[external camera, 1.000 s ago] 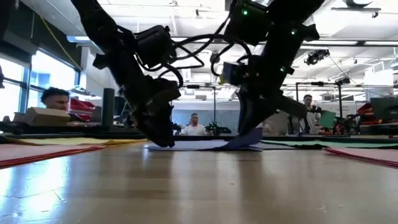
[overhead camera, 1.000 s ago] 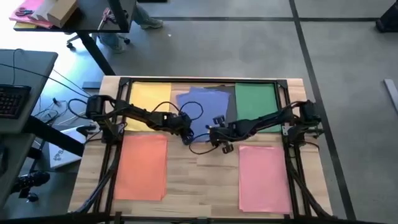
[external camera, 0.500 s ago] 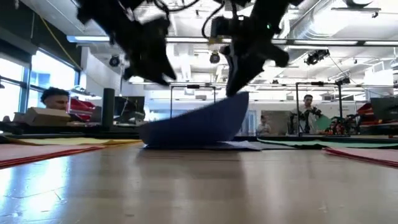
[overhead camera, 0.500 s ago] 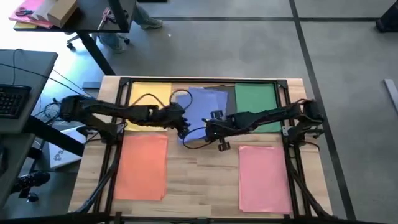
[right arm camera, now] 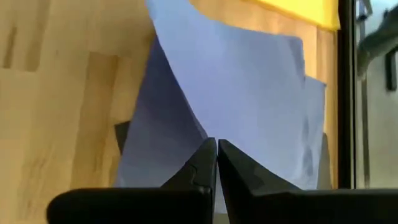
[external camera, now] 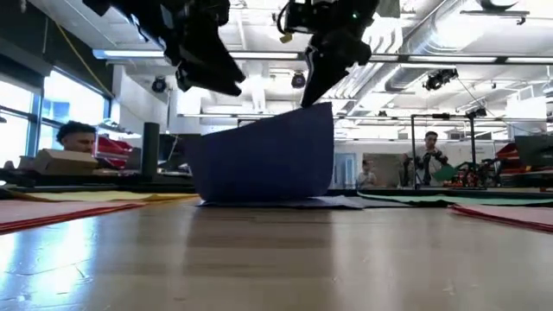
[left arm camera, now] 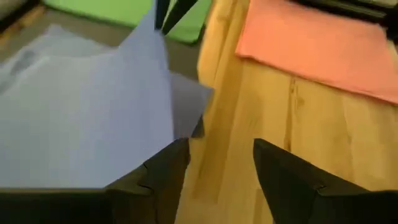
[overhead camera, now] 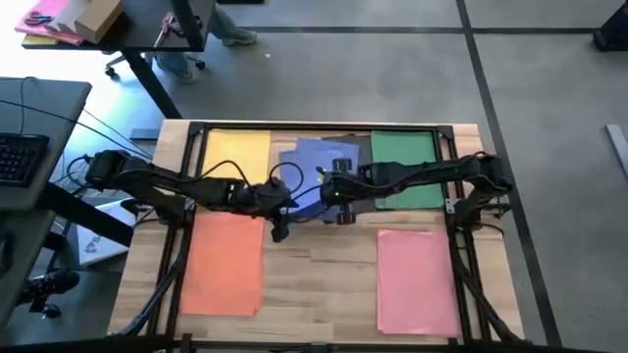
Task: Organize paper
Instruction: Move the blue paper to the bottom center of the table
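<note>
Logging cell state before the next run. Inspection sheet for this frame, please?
Surface: wooden table, bare wood in the middle.
Job's things: blue sheet lifted by one corner over the blue stack; yellow paper, green paper, orange paper, pink paper lying flat.
Clutter: nothing seen.
Hands: right hand shut on the blue sheet's corner; left hand open, beside the blue stack, holding nothing.
Cables: loops along both arms.
Surroundings: people behind the table; side desk with a keyboard.
</note>
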